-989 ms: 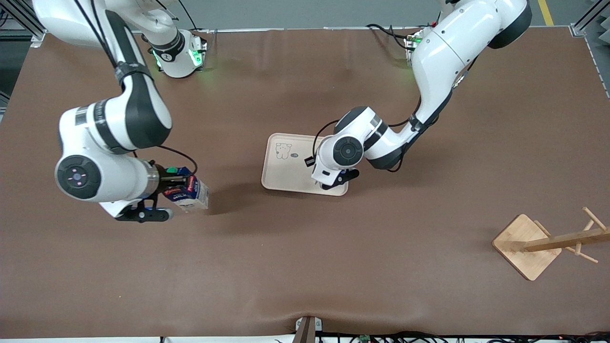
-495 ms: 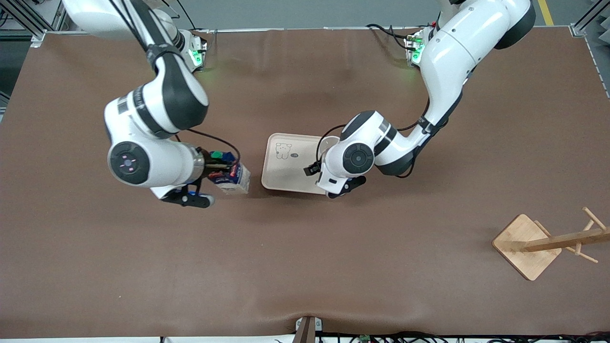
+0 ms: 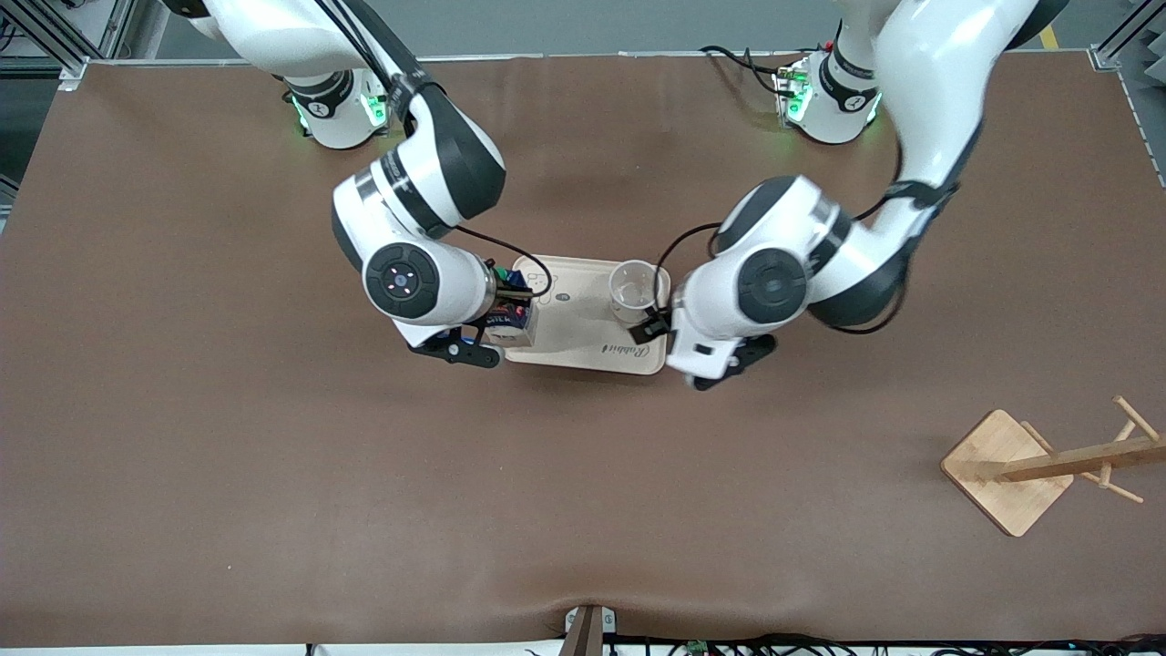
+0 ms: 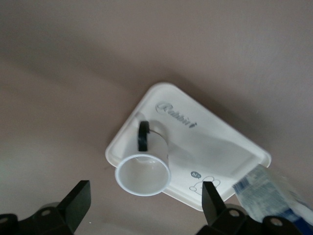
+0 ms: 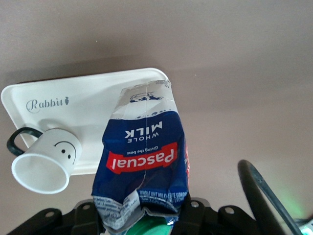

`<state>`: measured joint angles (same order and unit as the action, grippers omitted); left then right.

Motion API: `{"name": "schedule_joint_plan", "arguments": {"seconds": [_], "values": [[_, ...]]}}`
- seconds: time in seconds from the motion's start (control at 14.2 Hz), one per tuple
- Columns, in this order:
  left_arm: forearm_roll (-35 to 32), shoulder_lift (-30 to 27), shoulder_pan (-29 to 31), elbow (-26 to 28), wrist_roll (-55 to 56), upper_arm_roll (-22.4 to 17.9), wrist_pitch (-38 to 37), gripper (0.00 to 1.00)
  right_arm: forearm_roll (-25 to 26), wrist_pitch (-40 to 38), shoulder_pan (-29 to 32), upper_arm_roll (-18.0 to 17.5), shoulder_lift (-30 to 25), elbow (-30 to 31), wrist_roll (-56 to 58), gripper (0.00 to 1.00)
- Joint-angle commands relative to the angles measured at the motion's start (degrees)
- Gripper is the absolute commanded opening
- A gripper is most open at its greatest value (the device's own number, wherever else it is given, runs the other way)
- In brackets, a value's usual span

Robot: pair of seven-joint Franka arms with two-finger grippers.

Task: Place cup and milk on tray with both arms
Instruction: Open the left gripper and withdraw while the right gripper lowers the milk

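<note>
**bench_lurker:** so where's everything sitting?

**twoarm_franka:** The cup [image 3: 635, 290] stands upright on the tray [image 3: 583, 342], at the end toward my left arm, loop handle on the side nearer the front camera, close to the "Rabbit" lettering. My left gripper [image 4: 144, 203] is spread wide with nothing between the fingers, hanging just off that end of the tray, with the cup's open mouth showing between the fingers in the left wrist view.

**bench_lurker:** and the milk?

**twoarm_franka:** In my right gripper [image 3: 506, 314], clamped up near its green cap. The milk [image 5: 144, 161] is over the tray's other end, the one toward my right arm, by the little bear drawing. Its bottom is clear of the tray.

**bench_lurker:** anything else around?

**twoarm_franka:** A wooden stand [image 3: 1038, 465] on the brown tabletop [image 3: 583, 510], well apart from the tray, toward my left arm's end and nearer the front camera.
</note>
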<state>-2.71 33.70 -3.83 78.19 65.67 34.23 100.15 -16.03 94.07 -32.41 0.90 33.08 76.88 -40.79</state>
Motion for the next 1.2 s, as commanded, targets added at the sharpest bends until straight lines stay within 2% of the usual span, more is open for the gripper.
{"name": "schedule_joint_plan", "arguments": {"seconds": [0.0, 0.28, 0.49, 0.57, 0.64, 0.71, 0.78, 1.13], "values": [[-0.02, -6.96, 6.44, 1.61, -4.38, -0.04, -3.46, 1.0, -1.29, 2.96, -1.34, 0.59, -0.21, 2.57, -0.69, 0.0], [-1.06, -10.15, 17.43, 1.61, -17.92, -0.22, -3.65, 1.0, -1.2, 2.88, -2.84, 0.59, 1.02, 2.57, -0.69, 0.0], [-10.45, -11.02, 21.84, 1.52, -24.95, 0.05, -3.65, 1.0, -1.29, 2.88, -3.8, 0.59, 1.72, 2.66, -0.69, 0.0], [-12.3, -11.29, 22.19, 1.52, -26.54, -0.04, -3.65, 1.0, -1.2, 2.96, -3.81, 0.59, 1.81, 2.66, -0.52, 0.06], [-13.63, -11.64, 22.89, 1.52, -27.6, -0.04, -3.65, 1.0, -1.11, 2.96, -3.81, 0.59, 1.81, 2.57, -0.52, 0.27], [-14.25, -11.99, 23.68, 1.52, -28.66, 0.04, -3.65, 1.0, -0.94, 2.88, -3.81, 0.68, 1.81, 2.57, 0.0, 0.59], [-14.43, -12.6, 23.95, 1.52, -30.06, -0.04, -3.65, 1.0, -0.59, 2.53, -3.63, 0.68, 1.73, 2.48, 0.1, 1.0], [-14.52, -14.54, 26.15, 1.52, -35.96, -0.13, -3.65, 1.0, -0.5, 2.09, -2.75, 1.12, 0.67, 0.82, 0.0, 1.0]]}}
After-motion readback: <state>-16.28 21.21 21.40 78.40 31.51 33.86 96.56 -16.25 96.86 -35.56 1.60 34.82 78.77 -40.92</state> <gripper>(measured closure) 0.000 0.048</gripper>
